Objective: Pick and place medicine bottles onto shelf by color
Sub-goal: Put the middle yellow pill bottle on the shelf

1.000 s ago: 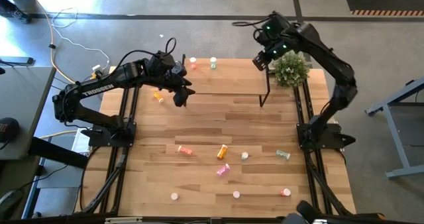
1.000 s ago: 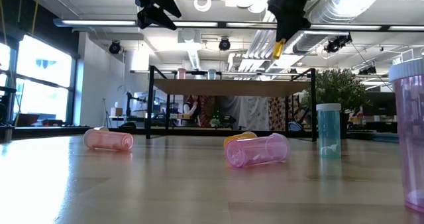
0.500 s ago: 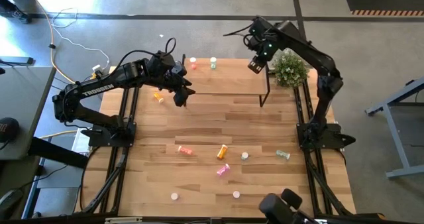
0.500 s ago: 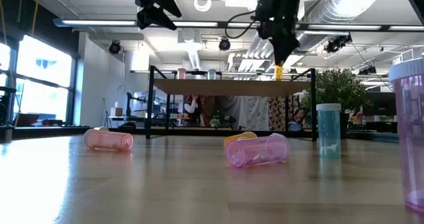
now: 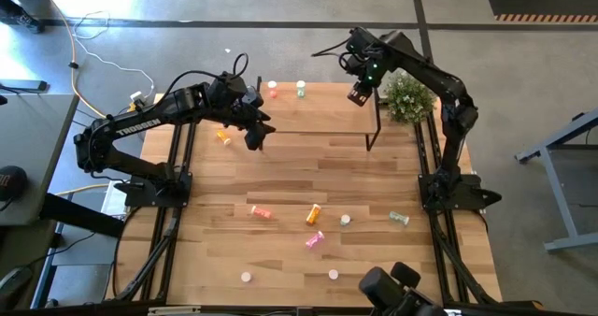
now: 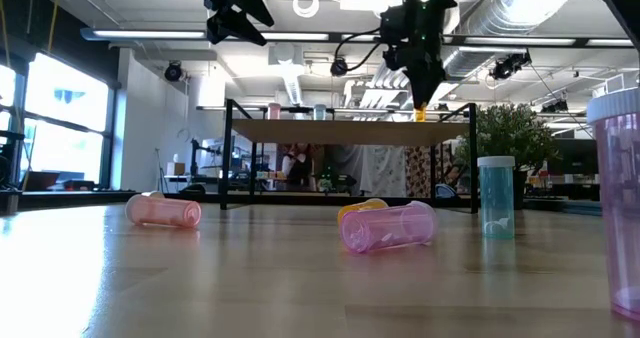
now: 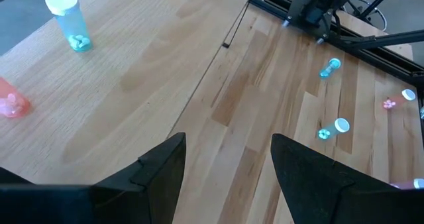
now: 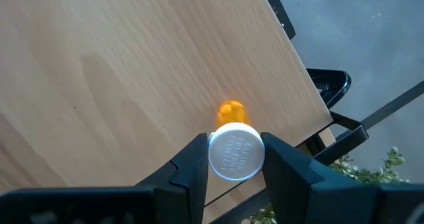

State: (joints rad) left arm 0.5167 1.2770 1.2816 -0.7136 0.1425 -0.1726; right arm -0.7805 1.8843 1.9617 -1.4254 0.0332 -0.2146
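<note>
My right gripper (image 5: 356,95) hangs over the right end of the light-wood shelf (image 5: 318,118), shut on an orange medicine bottle (image 6: 420,111) whose bottom is right at the board's top. My left gripper (image 5: 254,134) is open and holds nothing, above the shelf's near left corner. A red bottle (image 5: 273,91) and a green bottle (image 5: 301,89) stand upright on the shelf's far left part. Other bottles lie or stand on the table nearer the front: red (image 5: 261,210), orange (image 5: 315,213), pink (image 5: 314,240), green (image 5: 399,218). My right gripper (image 8: 235,151) pinches the orange bottle's white cap (image 8: 236,159) between its two fingers (image 8: 192,161), one on each side, coming from above and pointing down. The bottle hangs upright below the fingers, its orange body (image 8: 230,110) toward the shelf board. Whether its bottom rests on the board I cannot tell.
A green potted plant (image 5: 409,98) stands just right of the shelf, close to my right arm. Another orange bottle (image 5: 223,136) lies on the table under my left arm. White-capped bottles (image 5: 246,277) (image 5: 333,274) sit near the front edge.
My right gripper, still shut on the orange bottle, has moved a little toward the table's left and come down, lowering the bottle from well above the shelf to the board's level. The descent slowed in the last half second.
</note>
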